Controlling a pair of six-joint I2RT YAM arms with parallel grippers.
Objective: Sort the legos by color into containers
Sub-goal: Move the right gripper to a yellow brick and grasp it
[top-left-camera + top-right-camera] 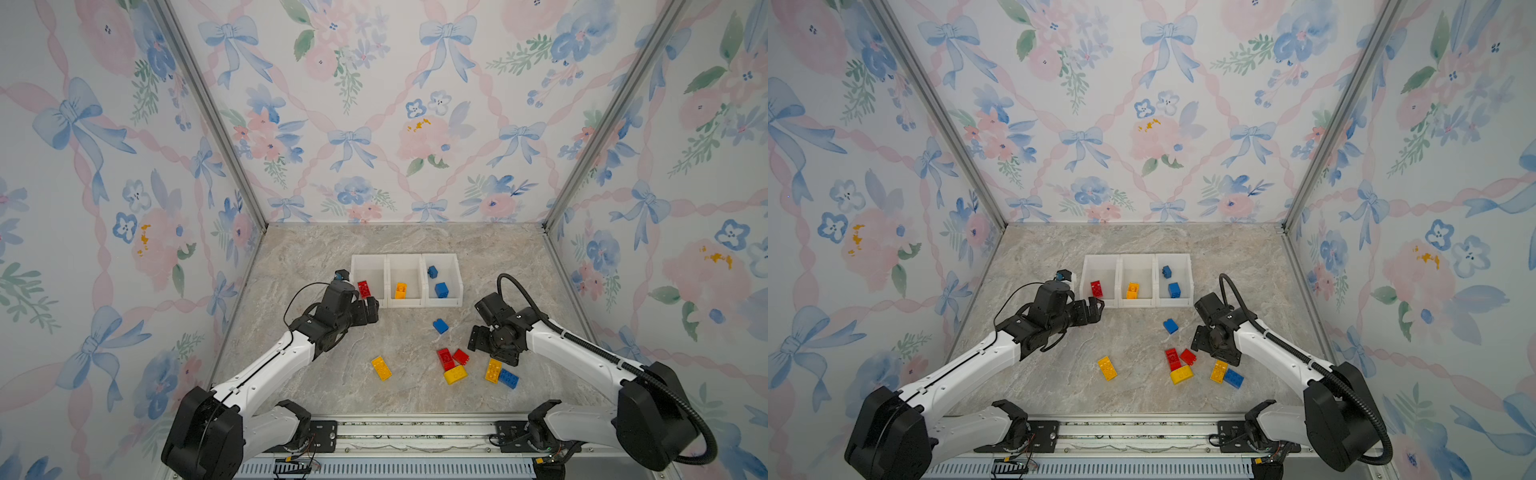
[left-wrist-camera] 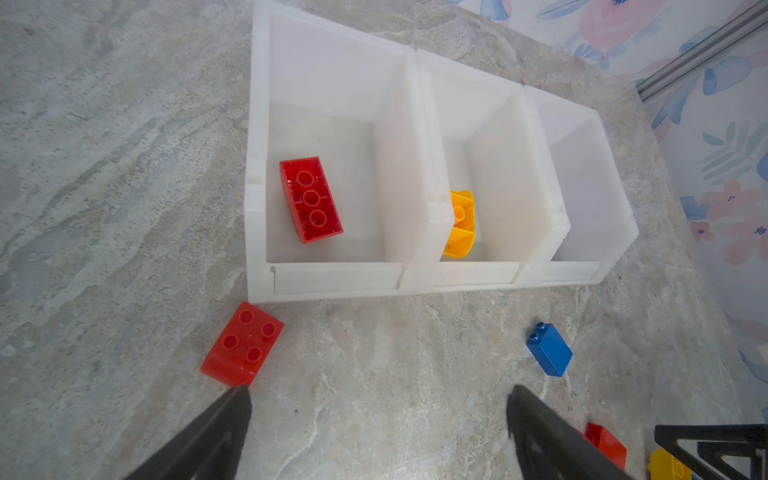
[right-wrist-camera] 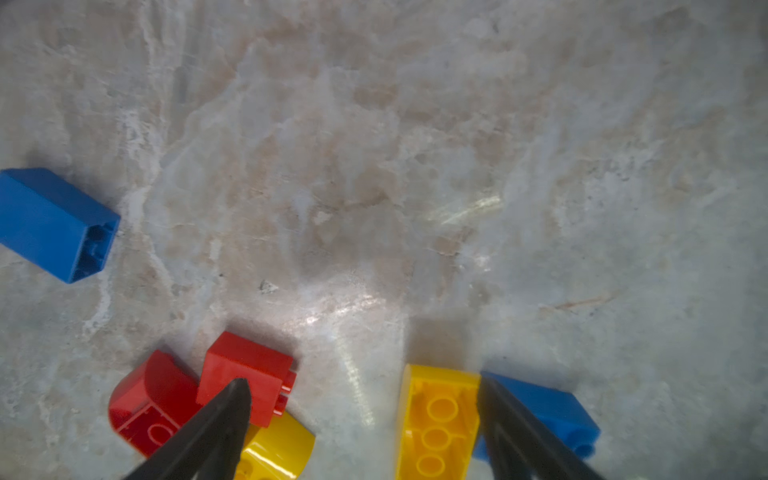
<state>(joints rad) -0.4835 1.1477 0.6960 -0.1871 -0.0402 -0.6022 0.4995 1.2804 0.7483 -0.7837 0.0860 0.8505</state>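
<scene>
Well, I see the containers [image 1: 405,255] on the bench [image 1: 316,266]: red brick [image 1: 364,289] in the left bin, yellow brick [image 1: 400,290] in the middle, two blue bricks [image 1: 441,289] in the right. Only the left wrist view shows a square red brick [image 2: 243,344] just before the left bin. My left claw [image 2: 379,392] gapes empty. My right claw [image 3: 362,384], also spread and empty, hangs over the loose legos [image 1: 446,358].

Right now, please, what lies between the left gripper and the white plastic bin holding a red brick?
A square red plastic brick, shown in the left wrist view.
</scene>
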